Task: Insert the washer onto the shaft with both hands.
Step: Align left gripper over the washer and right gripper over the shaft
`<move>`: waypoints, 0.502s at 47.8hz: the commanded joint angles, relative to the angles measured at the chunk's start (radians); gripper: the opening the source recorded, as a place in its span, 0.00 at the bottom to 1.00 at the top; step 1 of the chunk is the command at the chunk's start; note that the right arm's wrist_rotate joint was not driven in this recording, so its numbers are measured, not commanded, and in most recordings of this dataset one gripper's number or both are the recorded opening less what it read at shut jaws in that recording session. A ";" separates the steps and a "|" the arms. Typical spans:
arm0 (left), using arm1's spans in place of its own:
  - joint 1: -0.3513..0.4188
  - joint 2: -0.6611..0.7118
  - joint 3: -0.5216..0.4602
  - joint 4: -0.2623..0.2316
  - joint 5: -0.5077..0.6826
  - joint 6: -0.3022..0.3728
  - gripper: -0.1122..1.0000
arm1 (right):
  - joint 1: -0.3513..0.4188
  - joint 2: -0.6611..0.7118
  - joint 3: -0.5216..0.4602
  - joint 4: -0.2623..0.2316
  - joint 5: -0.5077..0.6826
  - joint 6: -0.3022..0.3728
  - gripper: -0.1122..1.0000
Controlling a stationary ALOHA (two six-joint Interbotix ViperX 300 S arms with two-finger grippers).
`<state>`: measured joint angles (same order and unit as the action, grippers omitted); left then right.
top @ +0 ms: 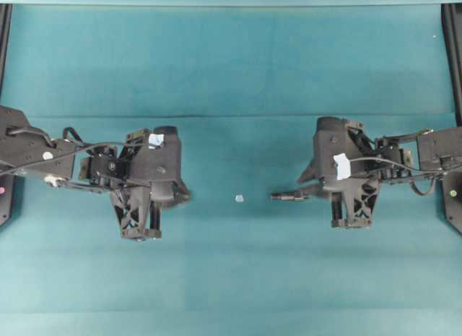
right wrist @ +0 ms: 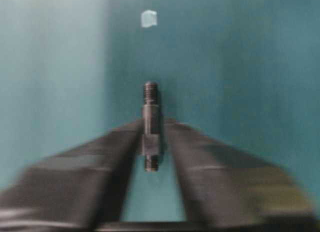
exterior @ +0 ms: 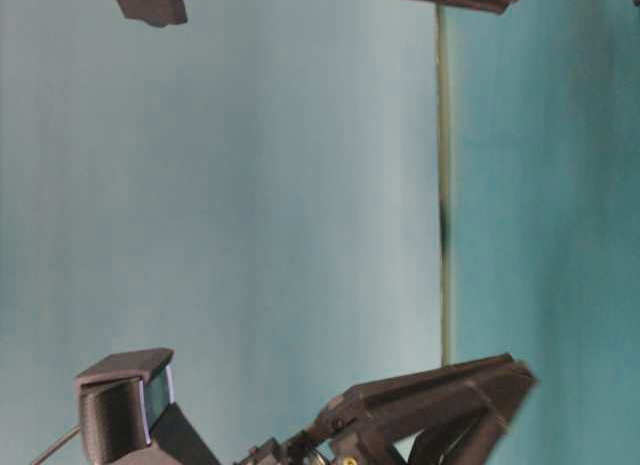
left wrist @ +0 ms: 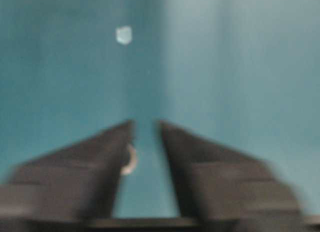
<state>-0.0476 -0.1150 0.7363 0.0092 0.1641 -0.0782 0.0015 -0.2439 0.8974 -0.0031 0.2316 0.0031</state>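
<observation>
Teal cloth covers the counter (top: 231,76) in every view. In the overhead view the black left gripper (top: 180,197) sits at centre left and the black right gripper (top: 303,191) at centre right, well apart. A small pale square tape bit (top: 239,198) lies between them on the cloth.

The short dark grey stepped metal shaft (right wrist: 151,126) lies on the counter between the right gripper's two fingers (right wrist: 100,162), its tip toward the tape bit; the jaws stand narrowly parted on either side of it, and the blur hides whether they touch it. The small silvery washer (left wrist: 130,159) lies just beside the inner edge of one finger (left wrist: 85,167) of the left gripper, whose jaws stand apart with bare cloth between them.
</observation>
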 commanded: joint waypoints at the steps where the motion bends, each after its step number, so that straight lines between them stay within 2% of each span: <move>1: -0.003 0.006 -0.011 0.003 -0.002 -0.006 0.65 | 0.003 -0.002 -0.020 0.008 0.012 0.000 0.32; 3: -0.003 0.012 -0.011 0.003 -0.002 -0.008 0.77 | 0.003 0.000 -0.021 0.011 0.015 0.000 0.42; 6: -0.005 0.020 -0.011 0.003 -0.002 -0.009 0.89 | 0.003 0.003 -0.026 0.011 0.017 0.000 0.60; 12: -0.003 0.032 -0.011 0.003 0.002 -0.008 0.83 | 0.000 0.014 -0.029 0.011 0.017 0.000 0.89; 24: 0.020 0.057 -0.014 0.003 0.075 -0.009 0.82 | 0.002 0.066 -0.035 0.011 0.020 0.000 0.87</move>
<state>-0.0383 -0.0629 0.7378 0.0107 0.2194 -0.0859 0.0015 -0.1887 0.8790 0.0061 0.2531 0.0031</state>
